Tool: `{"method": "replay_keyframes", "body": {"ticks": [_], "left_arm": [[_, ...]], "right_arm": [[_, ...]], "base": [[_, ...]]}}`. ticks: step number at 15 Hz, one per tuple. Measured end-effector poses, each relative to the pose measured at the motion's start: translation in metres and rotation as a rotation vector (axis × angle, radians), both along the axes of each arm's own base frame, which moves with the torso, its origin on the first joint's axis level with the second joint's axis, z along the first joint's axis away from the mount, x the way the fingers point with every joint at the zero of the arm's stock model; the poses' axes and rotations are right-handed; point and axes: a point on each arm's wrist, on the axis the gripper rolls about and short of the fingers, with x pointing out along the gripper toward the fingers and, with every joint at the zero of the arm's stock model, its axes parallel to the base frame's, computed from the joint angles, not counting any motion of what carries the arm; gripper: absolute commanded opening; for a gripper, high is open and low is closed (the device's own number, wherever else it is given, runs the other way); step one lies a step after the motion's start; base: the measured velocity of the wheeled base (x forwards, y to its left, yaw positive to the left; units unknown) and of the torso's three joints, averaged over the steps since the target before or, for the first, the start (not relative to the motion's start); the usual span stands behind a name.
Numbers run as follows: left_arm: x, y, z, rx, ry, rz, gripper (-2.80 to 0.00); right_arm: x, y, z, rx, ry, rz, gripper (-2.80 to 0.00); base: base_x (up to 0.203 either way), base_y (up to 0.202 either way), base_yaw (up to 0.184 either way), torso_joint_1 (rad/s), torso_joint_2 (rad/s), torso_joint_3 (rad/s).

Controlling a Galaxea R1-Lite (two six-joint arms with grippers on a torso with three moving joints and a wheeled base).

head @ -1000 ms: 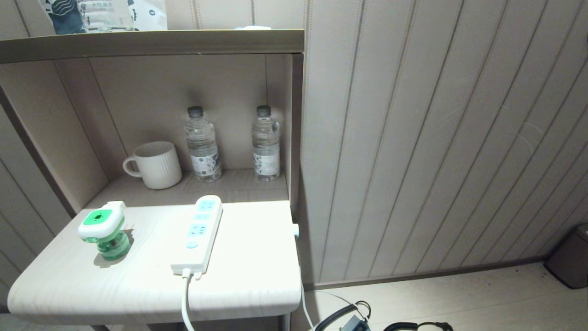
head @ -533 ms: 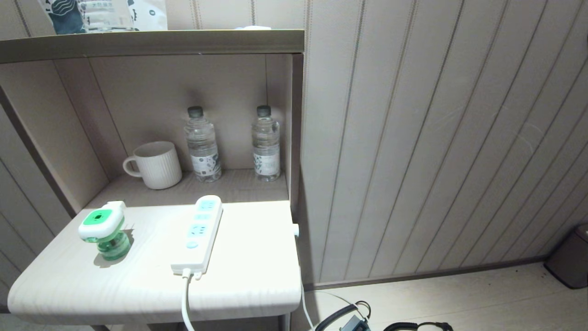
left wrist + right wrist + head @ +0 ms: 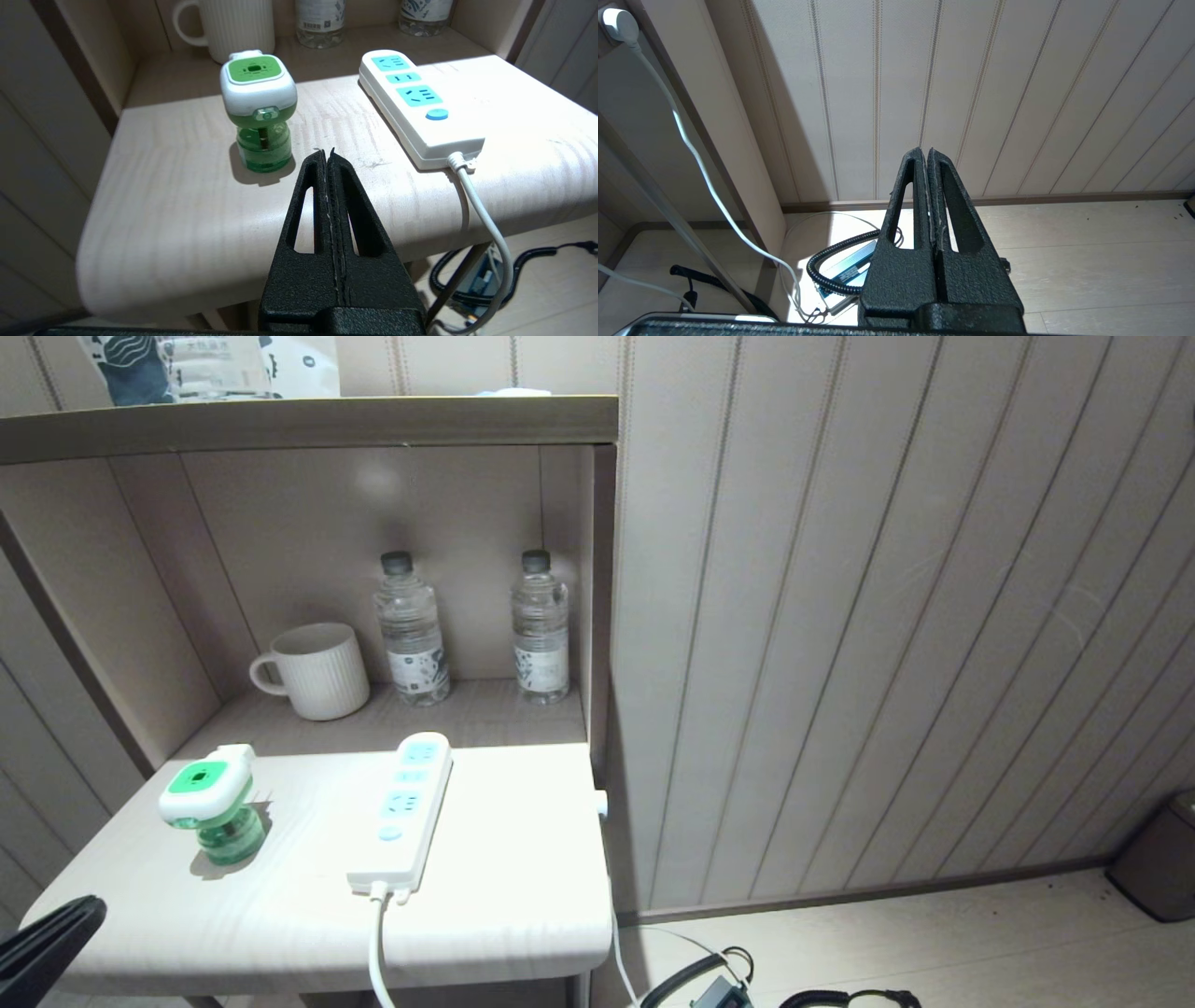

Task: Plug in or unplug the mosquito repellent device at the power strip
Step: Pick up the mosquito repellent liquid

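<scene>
The small mosquito repellent device with its white head, bright green top and round translucent green bottle (image 3: 207, 810) stands upright and unplugged on the pale wood-grain desk (image 3: 504, 905), just beside the long white plastic power strip with pale blue socket panels and a round blue button (image 3: 403, 810), whose sockets are all vacant. Nothing of the plugging-in appears done: the device has yet to be grasped, carried across and pushed into a socket. The black left pincer (image 3: 327, 156), its jaws pressed together and holding nothing, hovers at the desk's near edge, pointed towards the device but apart from it. The black right pincer (image 3: 923, 154), likewise closed and empty, hangs low beside the desk over the floor, away from the work
</scene>
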Motion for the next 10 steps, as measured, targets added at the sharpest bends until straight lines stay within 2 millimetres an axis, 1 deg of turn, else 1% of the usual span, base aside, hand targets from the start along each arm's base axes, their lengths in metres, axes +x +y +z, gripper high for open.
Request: {"method": "replay_keyframes", "body": {"ticks": [1,3,7,10], "left_arm": [[0.008,-0.001,-0.004,-0.042,0.004,-0.018,0.00],[0.017,-0.003,-0.006,-0.095,-0.007,-0.041,0.00],[0.023,-0.004,-0.009,-0.097,0.018,-0.046,0.00],[0.031,-0.002,-0.008,-0.100,0.019,-0.014,0.00]], "right_arm": [[0.000,0.000,0.000,0.000,0.000,0.000,-2.80],[0.000,0.000,0.000,0.000,0.000,0.000,-2.80],[0.000,0.000,0.000,0.000,0.000,0.000,-2.80],[0.000,0.000,0.000,0.000,0.000,0.000,-2.80]], "base": [[0.000,0.000,0.000,0.000,0.00,0.000],[0.000,0.000,0.000,0.000,0.00,0.000],[0.000,0.000,0.000,0.000,0.00,0.000],[0.000,0.000,0.000,0.000,0.00,0.000]]}}
